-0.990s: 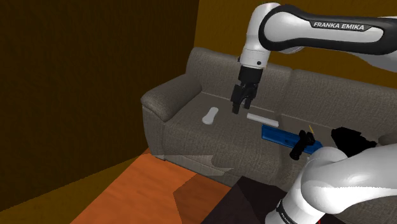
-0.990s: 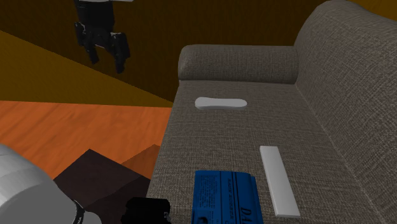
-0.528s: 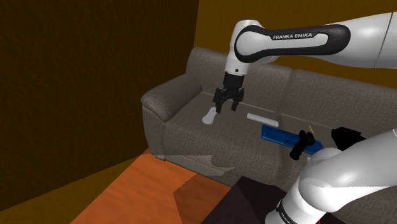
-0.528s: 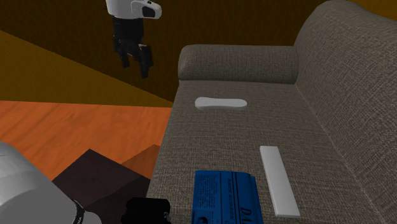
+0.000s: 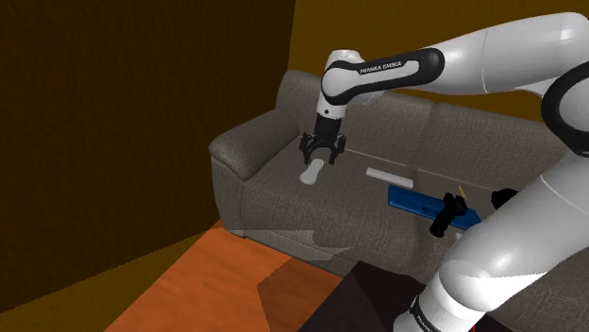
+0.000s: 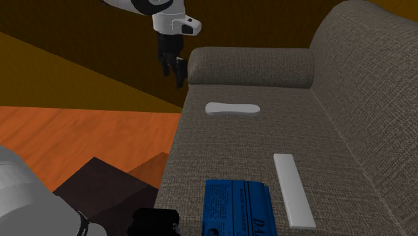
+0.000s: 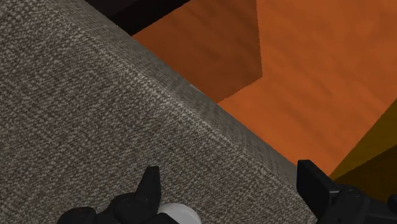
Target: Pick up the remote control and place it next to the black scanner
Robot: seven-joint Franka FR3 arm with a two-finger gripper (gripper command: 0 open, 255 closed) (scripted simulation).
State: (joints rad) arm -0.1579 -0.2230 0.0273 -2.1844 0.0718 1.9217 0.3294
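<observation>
— White, that curvy remote control (image 5: 311, 172), lying flat on the sofa (image 5: 274, 203) seat near the armrest end; nothing grips it.
— And the gripper (image 5: 321, 158)?
— Hovers high, off to the seat's front-edge side of it; black fingers (image 7: 150, 186) spread wide, clasping nothing; in the wrist view a white end peeks out beside one finger, so I judge it off-centre.
— Which step is this?
— The approach, I'd say; the pick is not yet made; next it calls for centring over the remote, coming down, and closing across its narrow width.
— Then?
— A carry along the seat to the black scanner (image 6: 156, 221); I take that to be the dark shape at the seat's front edge, just beside the blue book (image 6: 236, 206).
— Anything holding anything?
— The sofa seat does the holding; it bears the remote, the book, and a flat white bar (image 6: 293, 190) beside the book on the backrest side; the remote lies well apart from both.
</observation>
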